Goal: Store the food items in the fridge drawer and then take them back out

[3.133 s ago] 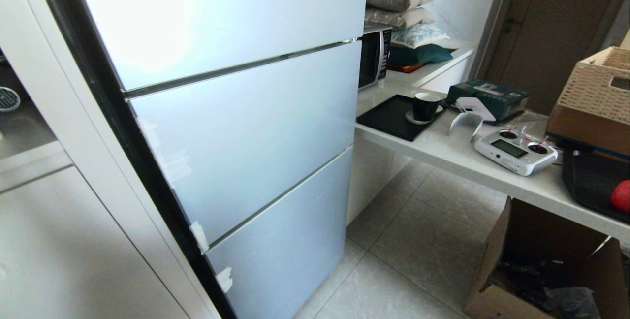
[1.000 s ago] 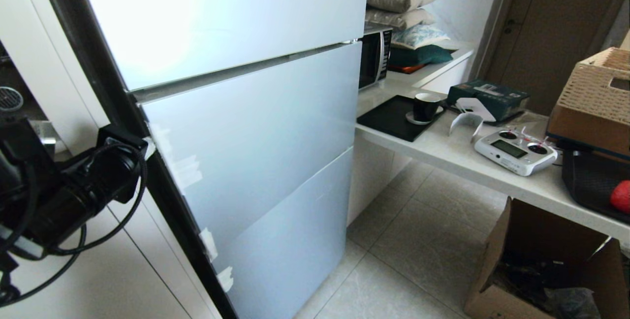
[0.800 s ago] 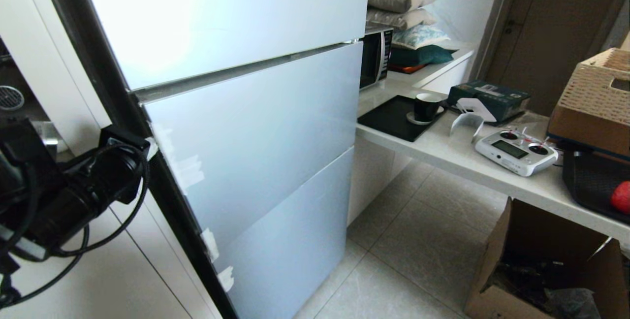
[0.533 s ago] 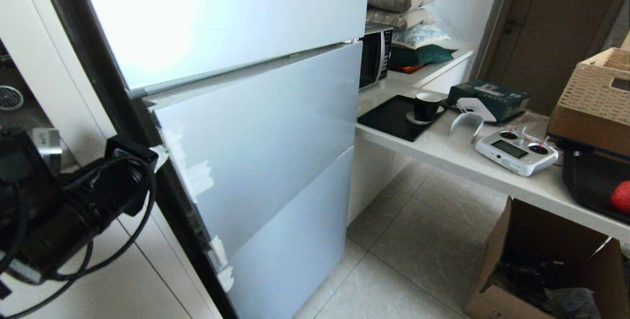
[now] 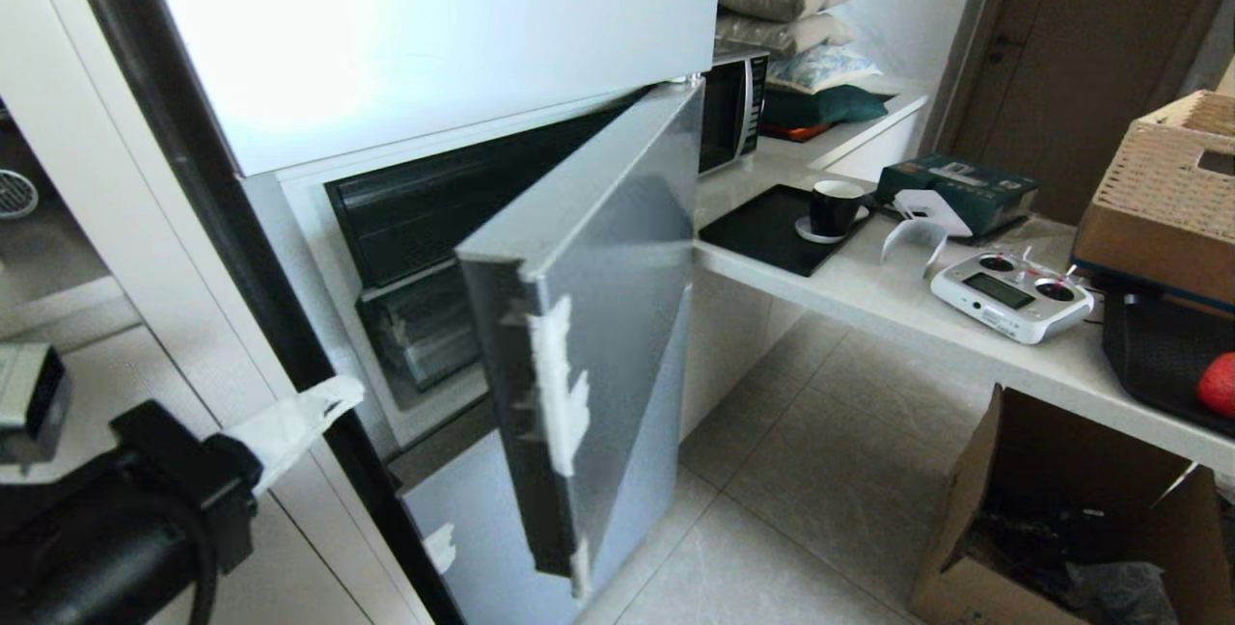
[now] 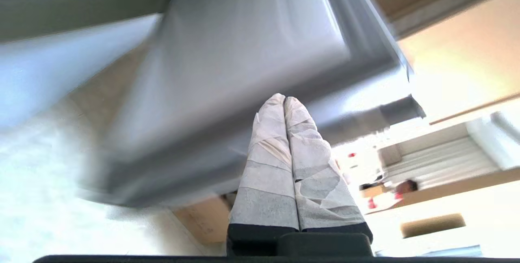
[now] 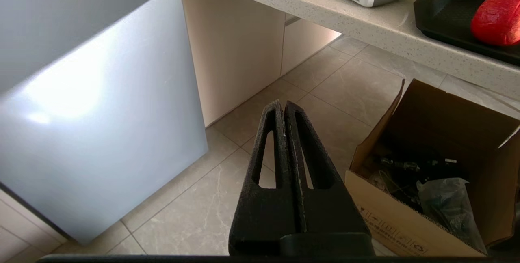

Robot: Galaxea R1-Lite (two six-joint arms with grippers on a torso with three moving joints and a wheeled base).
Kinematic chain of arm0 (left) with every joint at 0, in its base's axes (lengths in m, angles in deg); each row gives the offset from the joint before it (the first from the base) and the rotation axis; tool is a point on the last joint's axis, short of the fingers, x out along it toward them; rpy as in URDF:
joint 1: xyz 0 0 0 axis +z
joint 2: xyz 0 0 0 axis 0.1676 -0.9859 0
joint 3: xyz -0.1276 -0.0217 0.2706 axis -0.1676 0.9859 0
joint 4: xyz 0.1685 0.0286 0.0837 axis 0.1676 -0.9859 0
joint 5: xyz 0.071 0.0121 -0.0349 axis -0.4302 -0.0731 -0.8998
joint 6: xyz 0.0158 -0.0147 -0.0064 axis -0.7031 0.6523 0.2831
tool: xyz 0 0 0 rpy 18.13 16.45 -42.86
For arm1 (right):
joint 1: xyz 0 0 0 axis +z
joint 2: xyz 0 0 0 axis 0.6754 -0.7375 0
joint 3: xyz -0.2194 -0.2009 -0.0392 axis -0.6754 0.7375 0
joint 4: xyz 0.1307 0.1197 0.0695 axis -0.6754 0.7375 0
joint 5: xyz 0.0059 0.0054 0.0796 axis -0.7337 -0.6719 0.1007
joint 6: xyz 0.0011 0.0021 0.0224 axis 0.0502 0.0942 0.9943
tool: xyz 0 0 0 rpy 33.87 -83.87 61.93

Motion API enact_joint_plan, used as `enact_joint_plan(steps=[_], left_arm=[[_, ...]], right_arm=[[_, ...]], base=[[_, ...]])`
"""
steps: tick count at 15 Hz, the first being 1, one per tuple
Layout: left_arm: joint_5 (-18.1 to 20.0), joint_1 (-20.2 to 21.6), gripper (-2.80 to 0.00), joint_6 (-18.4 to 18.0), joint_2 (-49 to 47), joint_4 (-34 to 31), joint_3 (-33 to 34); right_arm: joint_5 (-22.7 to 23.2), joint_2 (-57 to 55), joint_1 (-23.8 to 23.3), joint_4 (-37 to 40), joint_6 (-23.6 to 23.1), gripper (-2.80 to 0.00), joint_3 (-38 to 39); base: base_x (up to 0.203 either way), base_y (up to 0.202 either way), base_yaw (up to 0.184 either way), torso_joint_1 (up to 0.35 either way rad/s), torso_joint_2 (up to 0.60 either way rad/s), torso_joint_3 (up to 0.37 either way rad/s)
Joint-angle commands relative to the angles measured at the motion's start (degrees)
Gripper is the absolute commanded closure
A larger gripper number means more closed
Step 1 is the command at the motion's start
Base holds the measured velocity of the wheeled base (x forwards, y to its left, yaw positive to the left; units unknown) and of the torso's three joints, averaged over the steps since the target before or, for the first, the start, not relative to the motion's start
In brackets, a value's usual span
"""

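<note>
At the left of the scene stands a tall fridge with pale blue-grey glass fronts, and its middle door (image 5: 589, 316) hangs swung out toward the near side, hinged at its right edge, with strips of white tape along its dark free edge. Behind that door the compartment shows a dark-looking upper drawer and, below it, a clear plastic fridge drawer (image 5: 425, 336) pushed in; nothing can be made out inside it. Near the bottom left corner the left gripper (image 5: 294, 422), its fingers wrapped in white tape, sits clear of the door's free edge and touches nothing; the left wrist view shows those two wrapped fingers (image 6: 280, 141) pressed together with nothing between them. Over on the right, a pale speckled stone tabletop (image 5: 868, 302) carries a black tray (image 5: 1153, 360), and on that tray, at the far right edge of the head view, lies a plain red apple-like fruit (image 5: 1219, 384); only this one fruit shows. Also on the tabletop are a white remote controller with two sticks (image 5: 1011, 295) and a black cup on a saucer (image 5: 833, 210). Below the tabletop an open brown cardboard box (image 5: 1052, 509) sits on the tiled floor. Above that floor, the black right gripper (image 7: 284, 106) hangs with its fingers pressed together, holding nothing.
</note>
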Motion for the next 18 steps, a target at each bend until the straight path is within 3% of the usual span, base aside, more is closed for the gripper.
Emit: enact_joint_plan(steps=[1, 3, 6, 8, 10, 12, 14, 16, 17, 18], left_arm=[[-0.21, -0.42, 0.00, -2.58, 6.29, -3.02, 1.01], [-1.73, 0.14, 0.00, -10.61, 7.77, -6.44, 0.64], [-7.16, 4.14, 0.00, -29.06, 16.32, -11.47, -1.58], [-8.39, 14.55, 0.00, -34.45, 20.55, -13.52, -2.57], [-8.41, 28.47, 0.00, -37.17, 25.09, -15.99, -2.64], [-3.54, 37.05, 0.00, -39.81, 31.03, -19.78, -0.83], [6.56, 37.84, 0.00, -44.63, 38.82, -28.47, 4.23], [13.47, 37.65, 0.00, -50.66, 45.64, -44.27, 8.58], [13.05, 37.58, 0.00, -53.61, 46.47, -50.61, 10.11], [9.24, 37.55, 0.00, -56.33, 46.34, -53.23, 11.93]], right_arm=[[0.00, 0.00, 0.04, 0.01, -0.02, 0.00, 0.00], [0.00, 0.00, 0.04, 0.01, 0.01, 0.00, 0.00], [0.00, 0.00, 0.04, 0.01, -0.01, 0.00, 0.00], [0.00, 0.00, 0.04, 0.01, -0.01, 0.00, -0.03], [0.00, 0.00, 0.04, 0.01, 0.01, 0.00, 0.00], [0.00, 0.00, 0.04, 0.01, -0.08, 0.00, -0.08], [0.00, 0.00, 0.04, 0.01, -0.06, 0.00, -0.05], [0.00, 0.00, 0.04, 0.01, -0.08, 0.00, 0.00], [0.00, 0.00, 0.04, 0.01, -0.08, 0.00, 0.00], [0.00, 0.00, 0.04, 0.01, -0.08, 0.00, -0.08]], base=[[0.000, 0.000, 0.000, 0.000, 0.00, 0.000], [0.000, 0.000, 0.000, 0.000, 0.00, 0.000], [0.000, 0.000, 0.000, 0.000, 0.00, 0.000], [0.000, 0.000, 0.000, 0.000, 0.00, 0.000], [0.000, 0.000, 0.000, 0.000, 0.00, 0.000], [0.000, 0.000, 0.000, 0.000, 0.00, 0.000], [0.000, 0.000, 0.000, 0.000, 0.00, 0.000], [0.000, 0.000, 0.000, 0.000, 0.00, 0.000], [0.000, 0.000, 0.000, 0.000, 0.00, 0.000], [0.000, 0.000, 0.000, 0.000, 0.00, 0.000]])
